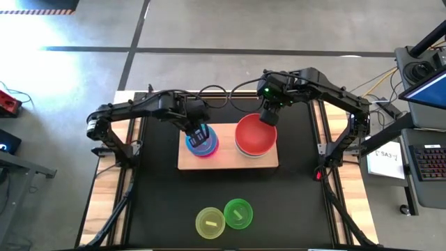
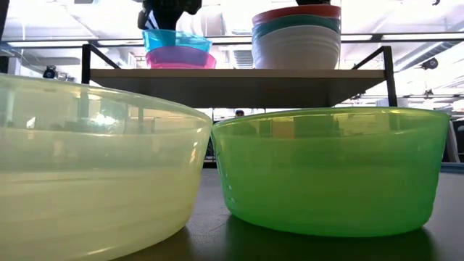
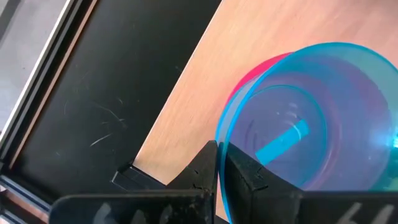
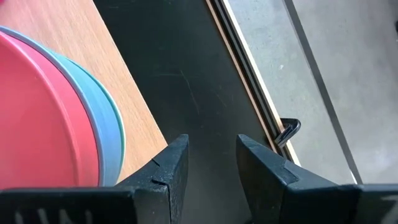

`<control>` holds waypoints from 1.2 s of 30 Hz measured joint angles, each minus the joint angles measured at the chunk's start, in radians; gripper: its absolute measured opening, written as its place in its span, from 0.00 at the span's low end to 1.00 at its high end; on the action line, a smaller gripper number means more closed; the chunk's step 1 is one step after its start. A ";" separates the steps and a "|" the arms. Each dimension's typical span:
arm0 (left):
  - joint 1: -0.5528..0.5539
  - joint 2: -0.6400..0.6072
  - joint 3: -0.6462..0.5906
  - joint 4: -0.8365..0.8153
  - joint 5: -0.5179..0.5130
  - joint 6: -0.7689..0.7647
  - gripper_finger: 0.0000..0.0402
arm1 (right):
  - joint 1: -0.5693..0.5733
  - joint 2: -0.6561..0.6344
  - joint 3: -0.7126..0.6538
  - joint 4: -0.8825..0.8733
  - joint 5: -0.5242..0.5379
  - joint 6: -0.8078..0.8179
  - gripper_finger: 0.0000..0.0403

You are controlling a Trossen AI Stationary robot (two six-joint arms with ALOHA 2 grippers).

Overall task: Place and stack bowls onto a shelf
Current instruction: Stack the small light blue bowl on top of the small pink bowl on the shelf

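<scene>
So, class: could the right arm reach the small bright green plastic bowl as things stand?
Probably yes: the right gripper is open and empty, and the bright green bowl sits uncovered on the black mat.

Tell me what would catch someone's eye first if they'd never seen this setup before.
Probably the red bowl topping the stack of large bowls on the right half of the shelf, with the right gripper open above the stack's rim. On the left half, the left gripper is shut on the rim of the cyan bowl, which sits in the magenta bowl. Nearer the table's front edge, the yellow-green bowl and bright green bowl wait side by side.
</scene>
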 joint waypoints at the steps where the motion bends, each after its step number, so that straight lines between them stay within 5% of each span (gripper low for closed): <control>1: 0.000 0.000 -0.001 0.001 0.000 0.003 0.00 | 0.000 0.000 0.000 0.000 0.000 -0.001 0.31; 9: 0.001 -0.001 -0.017 0.030 -0.001 0.018 0.02 | 0.000 0.000 0.000 0.000 0.000 -0.025 0.31; 25: 0.002 -0.001 0.051 0.000 0.008 0.048 0.29 | 0.000 0.000 0.000 0.000 0.000 -0.062 0.31; 36: 0.004 -0.002 0.102 -0.016 0.003 0.041 0.28 | 0.000 0.000 0.000 -0.008 0.000 -0.060 0.31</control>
